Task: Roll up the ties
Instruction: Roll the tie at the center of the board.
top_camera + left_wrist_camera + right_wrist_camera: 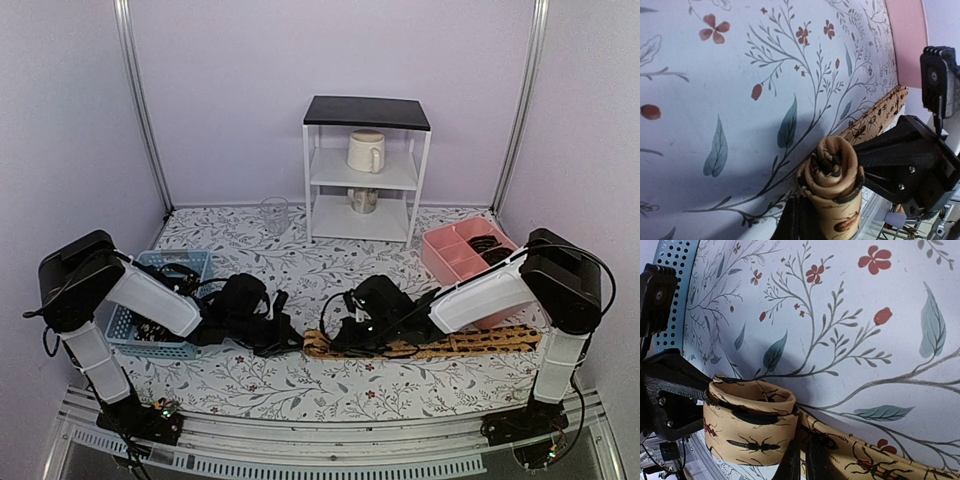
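Note:
The tan-orange tie (480, 340) lies flat along the front right of the table. Its left end is wound into a small roll (832, 167), which also shows in the right wrist view (752, 425). My left gripper (292, 343) meets the roll from the left, and its fingers (790, 222) are closed together tight against the roll's side. My right gripper (340, 343) comes from the right. Its fingers (796, 462) are starting to open at the tie where the flat tail leaves the roll. Dark ties (160, 325) lie in the blue basket.
The blue mesh basket (190, 262) stands at the front left beside my left arm. The pink divided tray (450, 250) stands at the right. A white shelf unit (365, 170) with a mug and a clear glass (274, 213) stand at the back.

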`<state>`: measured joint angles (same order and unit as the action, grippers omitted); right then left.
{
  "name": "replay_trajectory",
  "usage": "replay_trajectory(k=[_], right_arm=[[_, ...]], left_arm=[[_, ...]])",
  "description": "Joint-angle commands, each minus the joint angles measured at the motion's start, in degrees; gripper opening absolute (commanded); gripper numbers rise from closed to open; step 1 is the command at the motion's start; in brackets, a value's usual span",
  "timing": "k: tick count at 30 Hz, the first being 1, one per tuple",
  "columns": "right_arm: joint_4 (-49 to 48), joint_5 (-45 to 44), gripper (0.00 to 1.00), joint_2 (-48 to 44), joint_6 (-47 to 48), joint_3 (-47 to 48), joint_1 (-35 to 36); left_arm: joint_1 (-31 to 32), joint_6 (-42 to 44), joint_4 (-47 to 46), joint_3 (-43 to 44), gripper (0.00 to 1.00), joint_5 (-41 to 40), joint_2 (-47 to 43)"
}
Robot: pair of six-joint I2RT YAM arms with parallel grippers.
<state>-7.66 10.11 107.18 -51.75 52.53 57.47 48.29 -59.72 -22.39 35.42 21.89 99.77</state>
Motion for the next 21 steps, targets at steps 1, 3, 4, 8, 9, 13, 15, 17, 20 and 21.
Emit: replay_trajectory(k=[1, 3, 4, 8, 9, 13, 15, 17, 20, 21], right_arm=[[3.34, -2.91, 0.07, -3.61, 0.57, -0.33, -0.61], [3.73, -3.32, 0.07, -4.65, 0.77, -0.26, -0.61], [3.97, -3.44, 0.07, -5.06, 0.88, -0.24, -0.63], [4.45, -3.94, 0.07, -6.38, 1.19, -0.03, -0.65], [4.42, -3.95, 0.07, -6.51, 1.20, 0.00, -0.61], [3.74, -2.95, 0.07, -5.41, 1.77, 0.72, -0.65], [3.19, -1.88, 0.07, -4.19, 1.67, 1.15, -0.65], [2.34, -0.73, 0.08, -2.94, 1.50, 1.45, -0.63], [0.79, 0.62, 0.07, -1.45, 1.30, 1.88, -0.64], [0.43, 0.91, 0.08, -0.99, 1.25, 2.08, -0.61]], left_arm=[[0.40, 1.19, 0.57, -0.27, 0.00, -1.05, -0.55], [0.44, 1.29, 0.91, -0.11, 0.00, -1.19, -0.47], [0.40, 1.38, 1.08, -0.09, 0.00, -1.37, -0.47], [0.43, 1.59, 1.21, -0.08, 0.00, -1.59, -0.20], [0.46, 1.57, 1.21, -0.09, 0.00, -1.59, -0.16], [0.40, 1.47, 1.04, -0.11, 0.00, -1.67, -0.18], [0.46, 1.47, 1.08, 0.04, 0.00, -1.67, -0.05], [0.48, 1.54, 1.14, 0.17, 0.00, -1.60, -0.04], [0.41, 1.64, 1.24, 0.35, 0.00, -1.53, 0.17], [0.46, 1.70, 1.21, 0.35, 0.00, -1.56, 0.23]])
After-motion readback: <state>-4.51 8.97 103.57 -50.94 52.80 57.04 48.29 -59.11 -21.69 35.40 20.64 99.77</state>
